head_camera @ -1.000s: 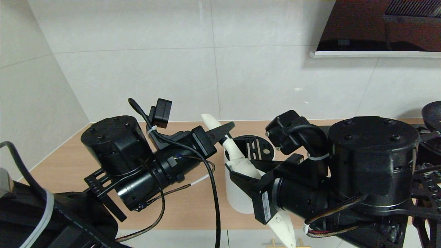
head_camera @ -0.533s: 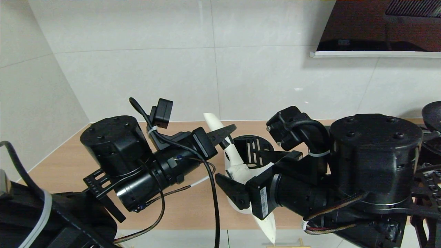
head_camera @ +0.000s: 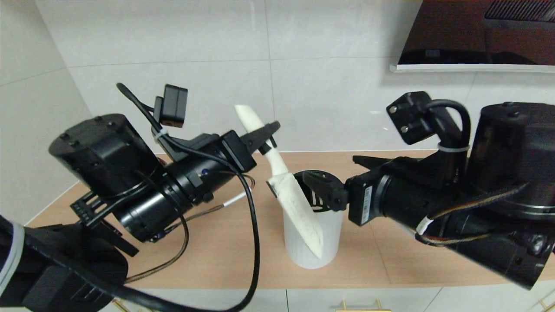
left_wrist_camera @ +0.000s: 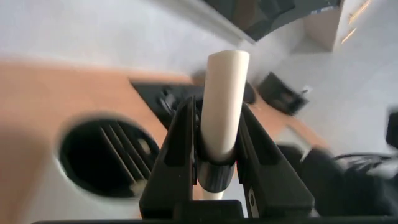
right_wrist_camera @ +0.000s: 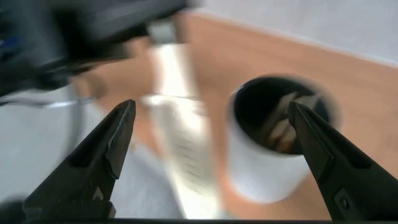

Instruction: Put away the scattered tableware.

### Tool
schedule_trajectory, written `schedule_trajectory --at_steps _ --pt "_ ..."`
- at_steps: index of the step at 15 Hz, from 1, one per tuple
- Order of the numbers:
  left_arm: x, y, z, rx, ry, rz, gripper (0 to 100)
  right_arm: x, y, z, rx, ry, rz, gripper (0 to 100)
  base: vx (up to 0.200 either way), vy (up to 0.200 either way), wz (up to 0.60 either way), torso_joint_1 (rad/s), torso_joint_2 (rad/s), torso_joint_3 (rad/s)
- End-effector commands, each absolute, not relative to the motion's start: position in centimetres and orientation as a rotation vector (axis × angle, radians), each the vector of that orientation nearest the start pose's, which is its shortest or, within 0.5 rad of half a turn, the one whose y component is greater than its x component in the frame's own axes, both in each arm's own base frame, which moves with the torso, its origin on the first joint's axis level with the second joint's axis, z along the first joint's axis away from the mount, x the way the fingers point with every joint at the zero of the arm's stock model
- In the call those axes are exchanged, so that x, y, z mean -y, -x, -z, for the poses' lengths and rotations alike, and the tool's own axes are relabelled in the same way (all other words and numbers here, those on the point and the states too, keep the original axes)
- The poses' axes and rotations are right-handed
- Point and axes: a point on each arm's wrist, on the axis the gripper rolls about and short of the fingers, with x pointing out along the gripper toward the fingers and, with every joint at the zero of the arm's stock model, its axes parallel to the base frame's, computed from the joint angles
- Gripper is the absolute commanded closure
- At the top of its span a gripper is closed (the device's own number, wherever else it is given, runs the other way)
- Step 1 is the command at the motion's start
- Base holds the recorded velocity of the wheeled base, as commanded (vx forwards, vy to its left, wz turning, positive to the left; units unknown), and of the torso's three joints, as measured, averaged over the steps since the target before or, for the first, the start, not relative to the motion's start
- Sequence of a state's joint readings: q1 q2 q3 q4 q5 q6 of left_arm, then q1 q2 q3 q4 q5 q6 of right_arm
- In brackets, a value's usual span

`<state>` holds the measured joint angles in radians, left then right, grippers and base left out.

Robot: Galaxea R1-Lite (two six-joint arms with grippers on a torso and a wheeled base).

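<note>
A white knife (head_camera: 295,208) hangs tilted, blade down, across the front of the white cylindrical holder (head_camera: 334,236) on the wooden counter. My left gripper (head_camera: 262,138) is shut on its cream handle (left_wrist_camera: 222,93), up and to the left of the holder's black slotted top (head_camera: 318,184). That dark opening (left_wrist_camera: 102,155) lies to the left of the handle in the left wrist view. My right gripper (head_camera: 331,170) stands open just right of the holder's rim, with nothing between its fingers. From the right wrist, the right gripper (right_wrist_camera: 217,155) frames the blurred knife (right_wrist_camera: 180,143) and the holder (right_wrist_camera: 273,149).
The wooden counter (head_camera: 225,255) runs along a white tiled wall (head_camera: 269,86). A dark range hood (head_camera: 477,34) hangs at the upper right. Bare counter lies to the left and right of the holder. The counter's front edge is near the bottom of the head view.
My right gripper has opened, let go of the knife blade and drawn back to the right. The left arm has risen, lifting the knife by its handle.
</note>
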<state>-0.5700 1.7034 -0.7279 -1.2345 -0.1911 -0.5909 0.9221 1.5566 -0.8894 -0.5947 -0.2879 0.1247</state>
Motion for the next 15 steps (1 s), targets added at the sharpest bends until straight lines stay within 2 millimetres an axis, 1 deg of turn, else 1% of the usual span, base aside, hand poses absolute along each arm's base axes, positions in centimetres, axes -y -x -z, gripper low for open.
schedule_trajectory --at_steps 1,2,4,5,6,8,9,11,15 --pt "15.5 -25.9 -24.9 0.153 0.588 0.809 100 -20.0 -17.6 -26.1 -0.045 -0.113 -0.588 0 0.0 0.0 0.0 0.0 0.0 0.0" --pt "15.2 -25.9 -26.0 0.194 0.582 0.834 100 -19.5 -17.7 -26.4 -0.029 -0.105 -0.572 0 0.0 0.0 0.0 0.0 0.0 0.0" --pt "14.9 -25.7 -26.4 0.199 0.567 0.875 100 -19.3 -17.9 -26.5 -0.025 -0.104 -0.561 0 0.0 0.0 0.0 0.0 0.0 0.0" --pt "15.0 -25.6 -26.8 0.214 0.521 0.94 100 -19.2 -18.0 -26.5 -0.026 -0.103 -0.556 0 0.0 0.0 0.0 0.0 0.0 0.0" --pt "15.1 -25.6 -26.7 0.225 0.481 0.954 100 -19.3 -18.1 -26.3 -0.032 -0.1 -0.556 0 0.0 0.0 0.0 0.0 0.0 0.0" --pt "15.3 -26.2 -25.6 0.284 0.358 0.932 100 -19.5 -18.3 -26.0 -0.042 -0.093 -0.551 0 0.0 0.0 0.0 0.0 0.0 0.0" --pt "15.4 -26.6 -25.4 0.337 0.316 0.923 100 -19.6 -18.4 -25.9 -0.046 -0.091 -0.552 0 0.0 0.0 0.0 0.0 0.0 0.0" --pt "15.5 -27.2 -24.9 0.393 0.298 0.916 100 -19.9 -18.7 -25.4 -0.06 -0.08 -0.55 0 0.0 0.0 0.0 0.0 0.0 0.0" --pt "16.2 -28.7 -23.7 0.467 0.262 0.904 100 -19.9 -18.7 -25.3 -0.062 -0.079 -0.548 0 0.0 0.0 0.0 0.0 0.0 0.0"
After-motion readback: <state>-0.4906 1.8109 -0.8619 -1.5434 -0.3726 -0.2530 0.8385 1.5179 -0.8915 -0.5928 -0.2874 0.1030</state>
